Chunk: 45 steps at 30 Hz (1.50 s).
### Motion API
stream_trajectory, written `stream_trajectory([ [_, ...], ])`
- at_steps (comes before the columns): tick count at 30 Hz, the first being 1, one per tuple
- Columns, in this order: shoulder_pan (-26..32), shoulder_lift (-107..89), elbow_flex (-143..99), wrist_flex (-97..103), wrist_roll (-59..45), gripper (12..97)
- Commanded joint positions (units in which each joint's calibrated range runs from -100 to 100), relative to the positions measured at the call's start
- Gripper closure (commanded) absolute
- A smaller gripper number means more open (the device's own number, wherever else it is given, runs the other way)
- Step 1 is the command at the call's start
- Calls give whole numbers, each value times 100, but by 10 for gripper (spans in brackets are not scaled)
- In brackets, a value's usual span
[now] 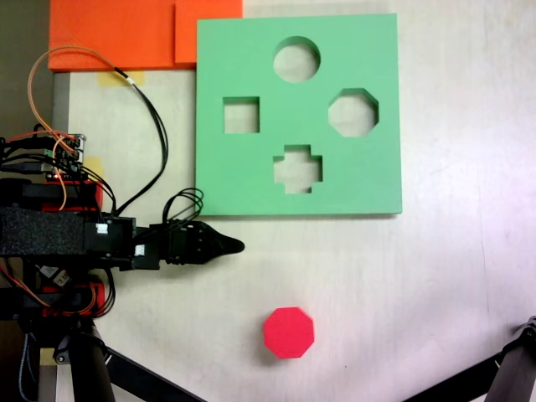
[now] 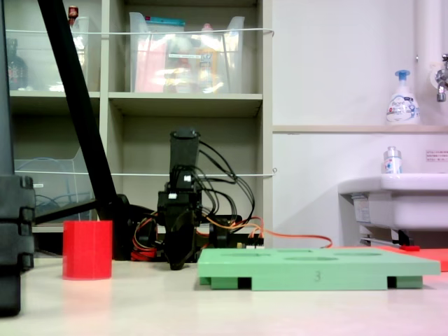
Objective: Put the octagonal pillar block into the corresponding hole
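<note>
A: Where is the octagonal pillar block (image 1: pixel 289 332)?
B: Untouched near the bench's (image 1: pixel 452 276) front edge; its octagonal hole (image 1: pixel 353 112) is empty.
A: The pincer (image 1: pixel 235 245)?
B: Closed, holding nothing; everything remains.

The arm (image 1: pixel 50 233) lies folded low, its jaws drawn together to one point, holding nothing.

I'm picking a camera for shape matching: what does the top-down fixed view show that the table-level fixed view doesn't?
Top-down: the red block's octagonal top and the green board's cutouts, including the octagonal hole. Table-level: the block's height, the shelves and the sink. Both: the block standing apart from the board, and the arm's hand near the board only.
</note>
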Motion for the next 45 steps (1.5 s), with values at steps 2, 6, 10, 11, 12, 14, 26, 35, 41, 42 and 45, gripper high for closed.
stream_trajectory([
  [2, 0, -41, -108, -502, -15, 596],
  [6, 0, -41, -108, -502, -15, 596],
  [10, 0, -41, -108, -502, -15, 596],
  [11, 0, -41, -108, -502, -15, 596],
  [12, 0, -41, -108, -502, -15, 596],
  [14, 0, -41, -108, -502, -15, 596],
  [26, 34, -41, -108, -502, -20, 597],
  [35, -103, -41, -108, -357, 254, 603],
  [41, -635, -41, -108, -223, 2159, 623],
  [42, -796, -41, -108, -280, 2281, 638],
  [45, -1118, -41, 670, -1012, 2589, 658],
])
